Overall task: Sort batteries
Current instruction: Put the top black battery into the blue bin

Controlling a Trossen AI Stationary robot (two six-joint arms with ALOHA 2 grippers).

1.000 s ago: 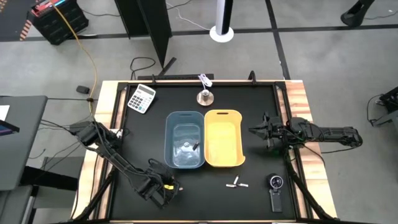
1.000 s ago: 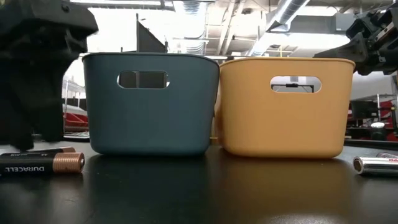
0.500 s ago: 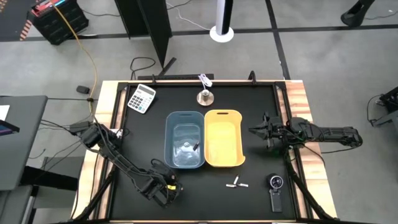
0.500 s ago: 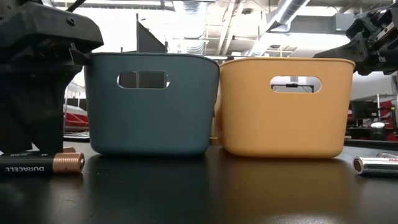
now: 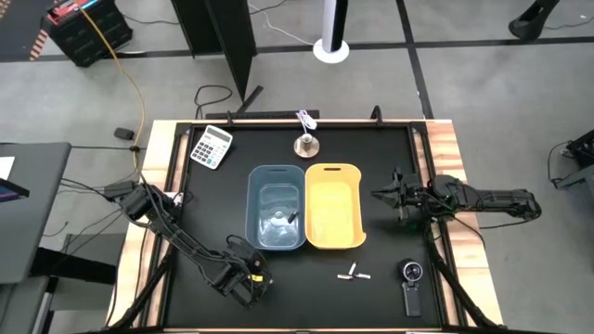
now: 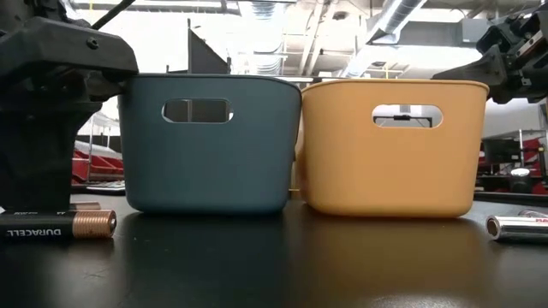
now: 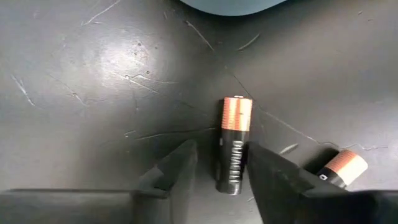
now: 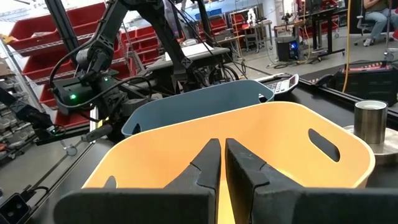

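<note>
Left gripper [image 7: 219, 168]: low at the surface's near-left corner, fingers [image 7: 177, 168] spread apart. Right gripper [image 8: 222, 163]: raised at right edge, fingers nearly closed, empty.

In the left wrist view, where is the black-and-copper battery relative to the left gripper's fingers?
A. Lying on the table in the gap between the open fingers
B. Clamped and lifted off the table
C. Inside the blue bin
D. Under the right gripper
A: the black-and-copper battery lies flat on the table between the spread fingers of the left gripper, not yet gripped.
</note>
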